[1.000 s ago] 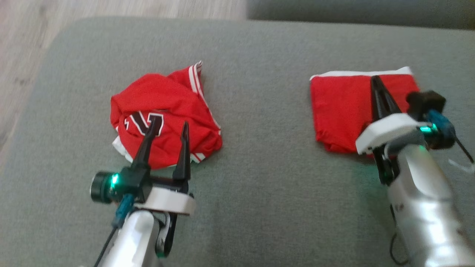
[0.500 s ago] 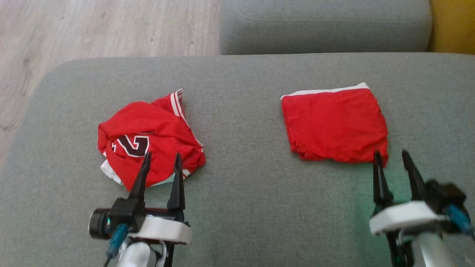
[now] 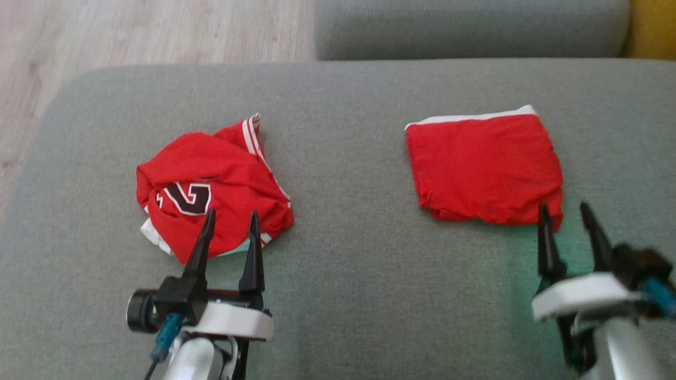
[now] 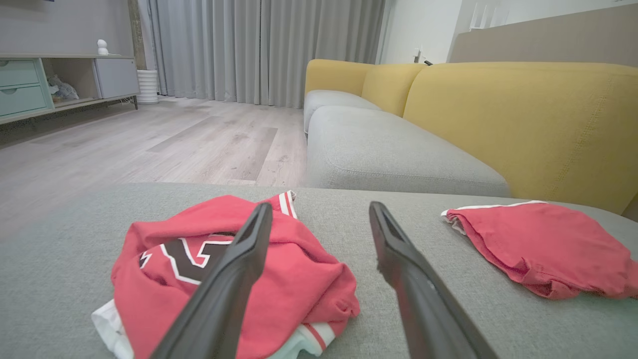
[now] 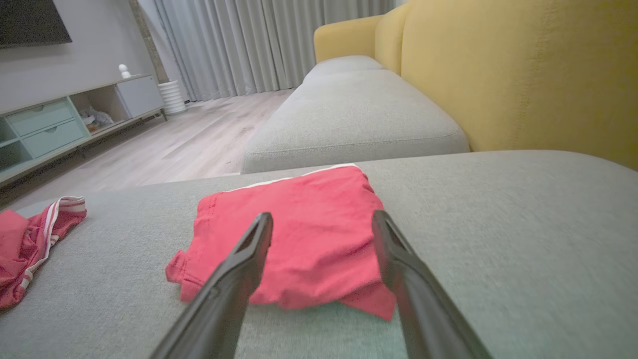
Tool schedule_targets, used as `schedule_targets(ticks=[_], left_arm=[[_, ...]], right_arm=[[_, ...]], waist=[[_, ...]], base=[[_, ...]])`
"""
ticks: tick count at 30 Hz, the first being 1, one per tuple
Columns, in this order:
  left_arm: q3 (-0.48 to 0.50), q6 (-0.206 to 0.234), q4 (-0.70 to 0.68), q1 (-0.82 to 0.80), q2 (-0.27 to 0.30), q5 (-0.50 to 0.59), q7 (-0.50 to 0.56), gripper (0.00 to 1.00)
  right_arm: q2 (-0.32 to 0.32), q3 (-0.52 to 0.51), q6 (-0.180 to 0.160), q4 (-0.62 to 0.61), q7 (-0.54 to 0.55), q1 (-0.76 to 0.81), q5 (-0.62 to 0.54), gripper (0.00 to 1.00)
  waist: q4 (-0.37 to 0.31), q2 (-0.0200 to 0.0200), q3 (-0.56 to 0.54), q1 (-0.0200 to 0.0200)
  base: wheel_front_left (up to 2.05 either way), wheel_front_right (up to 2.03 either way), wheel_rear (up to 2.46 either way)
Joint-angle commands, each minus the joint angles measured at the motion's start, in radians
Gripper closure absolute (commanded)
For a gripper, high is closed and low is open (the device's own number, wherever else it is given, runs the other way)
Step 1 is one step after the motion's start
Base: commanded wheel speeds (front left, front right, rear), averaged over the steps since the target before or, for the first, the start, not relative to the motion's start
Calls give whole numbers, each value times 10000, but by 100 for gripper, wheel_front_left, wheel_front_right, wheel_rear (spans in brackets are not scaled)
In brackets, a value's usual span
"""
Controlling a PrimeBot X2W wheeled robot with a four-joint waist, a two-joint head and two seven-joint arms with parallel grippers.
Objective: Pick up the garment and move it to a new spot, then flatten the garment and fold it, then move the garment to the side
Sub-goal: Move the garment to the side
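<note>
Left end effector (image 3: 233, 212) and right end effector (image 3: 563, 206) both spread, empty; I could pinch stacked layers of the crumpled jersey (image 3: 211, 179).

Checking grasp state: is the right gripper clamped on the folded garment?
No, the right gripper stands open, and the folded garment lies flat on the grey cushion.

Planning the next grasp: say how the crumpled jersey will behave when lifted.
The jersey lies in soft bunched folds, so it will probably droop and unfurl. Thin fabric: likely light. Pinched by one layer, the rest may trail.
</note>
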Motion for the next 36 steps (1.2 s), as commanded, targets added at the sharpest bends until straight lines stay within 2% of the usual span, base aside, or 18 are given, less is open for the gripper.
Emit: schedule_targets(ticks=[1, 8, 12, 16, 20, 26, 27, 28, 31, 36], left_arm=[[288, -8, -375, -583, 34, 102, -65, 0], [219, -17, -378, -994, 34, 86, -65, 0], [94, -18, -311, -1155, 33, 24, -65, 0], [5, -8, -273, -1331, 33, 4, -65, 0], [-47, -14, -267, -1509, 33, -16, -65, 0], [-108, 61, -242, -1662, 33, -61, -65, 0], [-90, 75, -230, -1661, 33, -59, -65, 0], [-65, 88, -217, -1651, 33, -52, -65, 0], [2, 106, -199, -1626, 33, -30, -65, 0], [139, 88, -208, -1570, 33, 19, -65, 0]], right_arm=[[-50, 108, -7, -319, 133, -729, -99, 0], [-49, -945, -7, 627, 1817, -2430, -552, 0], [-130, -1658, -7, 1494, 2367, -3483, -426, 0], [-473, -2098, -7, 2392, 2839, -4374, -456, 0], [-752, -2147, -7, 3428, 3502, -4927, -374, 0], [-1075, -904, -7, 4625, 4434, -5151, 128, 0], [-1142, -601, -7, 4685, 4523, -5141, 262, 24], [-1241, -286, -7, 4680, 4531, -5130, 369, 100], [-1519, 286, -7, 4590, 4448, -5106, 560, 100], [-2587, 1478, -7, 4148, 4125, -5001, 624, 100]], waist=[[101, -1, 246, 0], [444, -1, 1072, 0], [667, -1, 1452, 0], [840, -1, 1725, 0], [961, -1, 1928, 0], [1011, -1, 1985, 0], [983, -1, 1954, 0], [947, -1, 1913, 0], [858, -1, 1830, 0], [609, -1, 1603, 0]], base=[[0, 0, 0], [0, 0, 0], [0, 0, 0], [0, 0, 0], [0, 0, 0], [0, 0, 0], [0, 0, 0], [0, 0, 0], [0, 0, 0], [0, 0, 0]])
